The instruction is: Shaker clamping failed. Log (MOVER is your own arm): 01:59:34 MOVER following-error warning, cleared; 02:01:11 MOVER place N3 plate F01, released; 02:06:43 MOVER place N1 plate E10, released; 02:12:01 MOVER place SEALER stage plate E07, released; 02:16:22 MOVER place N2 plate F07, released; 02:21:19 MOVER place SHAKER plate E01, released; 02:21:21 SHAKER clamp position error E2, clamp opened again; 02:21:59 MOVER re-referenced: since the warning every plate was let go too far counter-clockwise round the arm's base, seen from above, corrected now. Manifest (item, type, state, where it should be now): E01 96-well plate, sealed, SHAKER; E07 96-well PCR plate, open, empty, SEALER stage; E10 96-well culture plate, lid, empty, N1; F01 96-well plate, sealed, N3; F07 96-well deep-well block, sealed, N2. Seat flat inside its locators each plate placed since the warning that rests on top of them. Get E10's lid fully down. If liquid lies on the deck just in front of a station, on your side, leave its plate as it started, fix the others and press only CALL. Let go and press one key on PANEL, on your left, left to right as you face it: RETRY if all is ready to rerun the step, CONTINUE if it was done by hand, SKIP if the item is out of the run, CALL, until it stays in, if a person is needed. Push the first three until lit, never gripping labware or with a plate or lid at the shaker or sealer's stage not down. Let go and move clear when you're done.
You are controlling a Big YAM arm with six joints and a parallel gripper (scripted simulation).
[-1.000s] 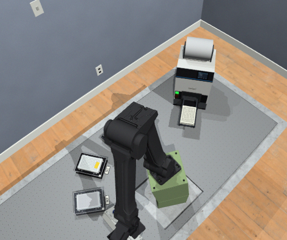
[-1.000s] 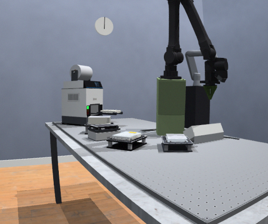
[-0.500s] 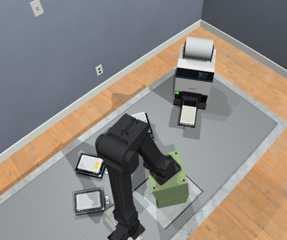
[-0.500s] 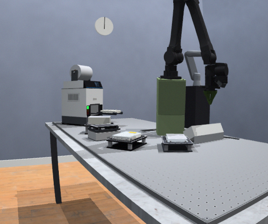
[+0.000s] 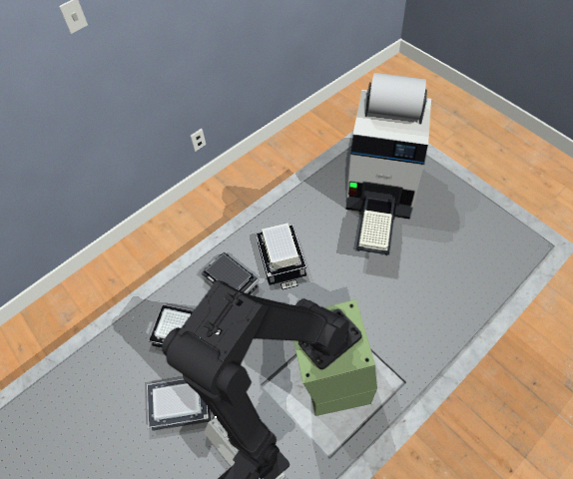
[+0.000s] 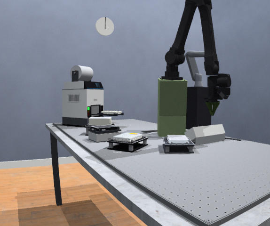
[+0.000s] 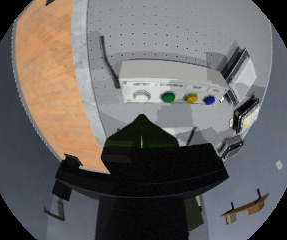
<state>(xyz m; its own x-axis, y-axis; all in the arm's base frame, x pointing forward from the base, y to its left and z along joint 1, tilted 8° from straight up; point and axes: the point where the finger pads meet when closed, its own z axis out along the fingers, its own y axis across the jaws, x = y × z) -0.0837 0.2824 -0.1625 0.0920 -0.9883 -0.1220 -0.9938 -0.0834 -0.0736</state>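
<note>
PANEL (image 6: 205, 133) sits on the worktop (image 6: 203, 184) at the arm's left, just beside the green pedestal (image 6: 172, 107), sloped face up. Jaws closed on nothing, pointing straight down, hanging above the panel with a clear gap; not touching. In the wrist view four keys show in a row: white (image 7: 141, 95), green (image 7: 167, 98), yellow (image 7: 191, 98), blue (image 7: 210, 99). The tip lines up roughly with the white one, at the end of the row. Labels too small to read, so which key is RETRY and which CALL I cannot tell from here. Main risk, as I judge it: a slightly off descent lands between white and green, or catches two at once, since the keys sit near each other. Second risk: a shallow push that leaves the key unlit or not latched. Third: pressing at all while labware is unseated. The plate (image 5: 375, 229) on the sealer (image 5: 387, 149) stage looks level in the side view, but the dark plate (image 5: 228, 271) next to the arm's elbow is partly hidden and I cannot tell whether it lies flat. No liquid that I can make out on the deck, though the arm covers part of it.
</note>
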